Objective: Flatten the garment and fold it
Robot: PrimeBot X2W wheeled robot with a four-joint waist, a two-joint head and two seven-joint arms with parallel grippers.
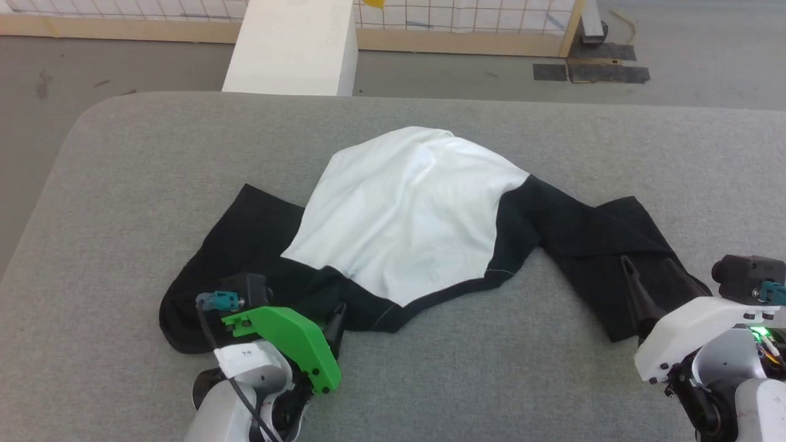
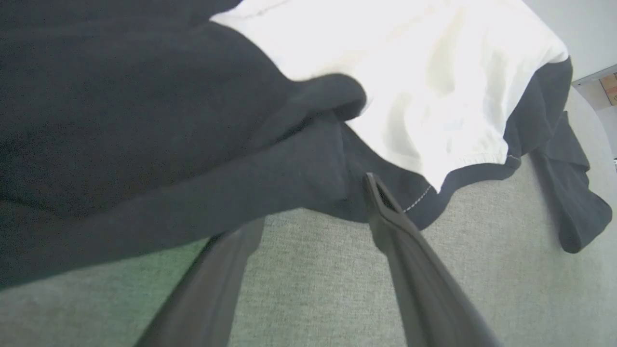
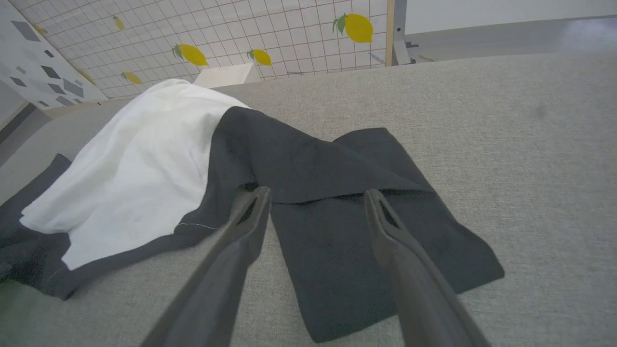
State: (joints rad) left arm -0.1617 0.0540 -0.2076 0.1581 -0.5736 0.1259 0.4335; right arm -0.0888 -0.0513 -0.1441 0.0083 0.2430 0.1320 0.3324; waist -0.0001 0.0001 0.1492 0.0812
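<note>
While the soft black-and-white garment (image 1: pixel 405 209) lies rumpled: likely light, limp; you pinch sleeve hems.
Left gripper (image 2: pixel 313 202): spread, nothing pinched.
Right gripper (image 3: pixel 316 193): spread, nothing pinched.

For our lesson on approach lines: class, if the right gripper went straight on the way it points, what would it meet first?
Probably the garment, at its black sleeve: the open right gripper points at its folded edge. Its height above the cloth is unclear.
</note>
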